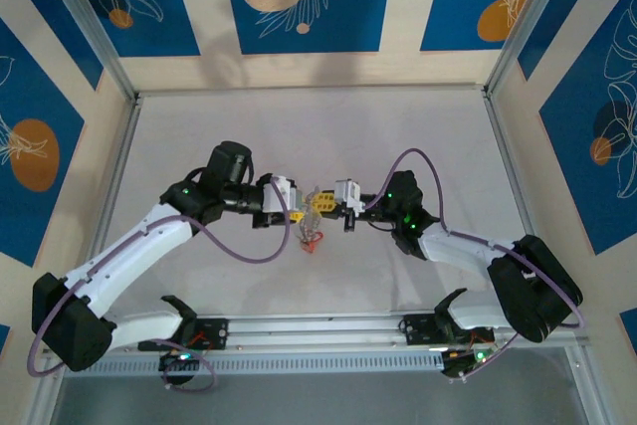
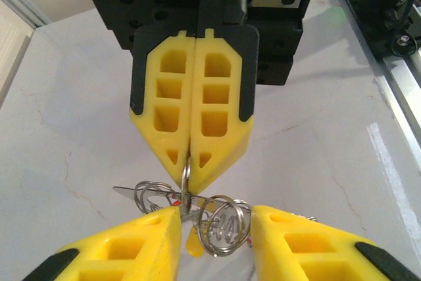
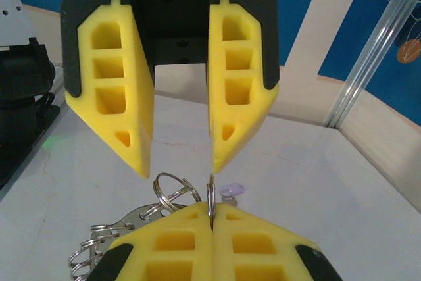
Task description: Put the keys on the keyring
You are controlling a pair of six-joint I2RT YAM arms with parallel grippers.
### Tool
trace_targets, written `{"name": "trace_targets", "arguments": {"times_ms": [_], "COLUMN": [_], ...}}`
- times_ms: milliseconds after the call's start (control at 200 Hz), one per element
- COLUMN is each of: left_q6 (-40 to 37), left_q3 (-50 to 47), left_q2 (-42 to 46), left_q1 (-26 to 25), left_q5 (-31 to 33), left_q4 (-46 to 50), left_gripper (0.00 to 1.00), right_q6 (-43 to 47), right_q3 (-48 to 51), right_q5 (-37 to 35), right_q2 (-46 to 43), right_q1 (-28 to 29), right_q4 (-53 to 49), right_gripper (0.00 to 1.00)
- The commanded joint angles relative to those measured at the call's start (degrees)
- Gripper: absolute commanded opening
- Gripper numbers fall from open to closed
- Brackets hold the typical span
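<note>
Right wrist | keyring (image 3: 210, 194) pinched in right gripper (image 3: 212, 212) | left gripper (image 3: 179, 169) parted

Pale tabletop (image 1: 299, 126); blue floral wall panels (image 1: 348, 7); aluminium posts (image 1: 96, 35).

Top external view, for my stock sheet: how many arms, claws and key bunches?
Arms: 2, left arm, right arm
Claws: 2, left claw, right claw
Key bunch: 1
Total: 5

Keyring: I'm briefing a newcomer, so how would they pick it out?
Look at the table's middle. There the shut right tool pinches the keyring edge-on. The coiled wire loops beside it are ungripped.
</note>
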State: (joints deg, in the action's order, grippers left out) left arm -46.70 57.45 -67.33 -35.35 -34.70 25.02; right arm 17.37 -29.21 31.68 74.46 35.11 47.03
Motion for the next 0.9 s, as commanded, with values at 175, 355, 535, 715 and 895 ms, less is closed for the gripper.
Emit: {"name": "trace_targets", "arguments": {"times_ms": [175, 355, 535, 715, 895], "left_q6": [-0.07, 0.68, 0.21, -0.24, 1.38], "left_q3": [0.7, 1.69, 2.93, 4.07, 4.41], "left_q2": [-1.97, -4.16, -5.45, -6.37, -6.77], "left_q1": [0.51, 0.47, 0.52, 0.46, 0.49], "left_q5": [-2.08, -4.0, -6.9, -7.02, -3.38], "left_q4": [-1.76, -1.65, -0.43, 1.25, 1.19], "left_gripper": [0.35, 0.27, 0.09, 0.06, 0.0], "right_q6": [0.24, 0.3, 0.48, 0.8, 1.73], "right_q3": [-0.45, -1.07, -1.27, -1.31, -1.58], "right_q5": [2.03, 2.23, 2.68, 2.45, 1.5], "right_q2": [-1.99, -2.17, -2.13, -2.03, -1.99], "right_q1": [-0.13, 0.06, 0.39, 0.58, 0.9], "right_q4": [1.1, 1.16, 1.07, 1.05, 0.18], "right_gripper": [0.0, 0.0, 0.0, 0.0, 0.0]}}
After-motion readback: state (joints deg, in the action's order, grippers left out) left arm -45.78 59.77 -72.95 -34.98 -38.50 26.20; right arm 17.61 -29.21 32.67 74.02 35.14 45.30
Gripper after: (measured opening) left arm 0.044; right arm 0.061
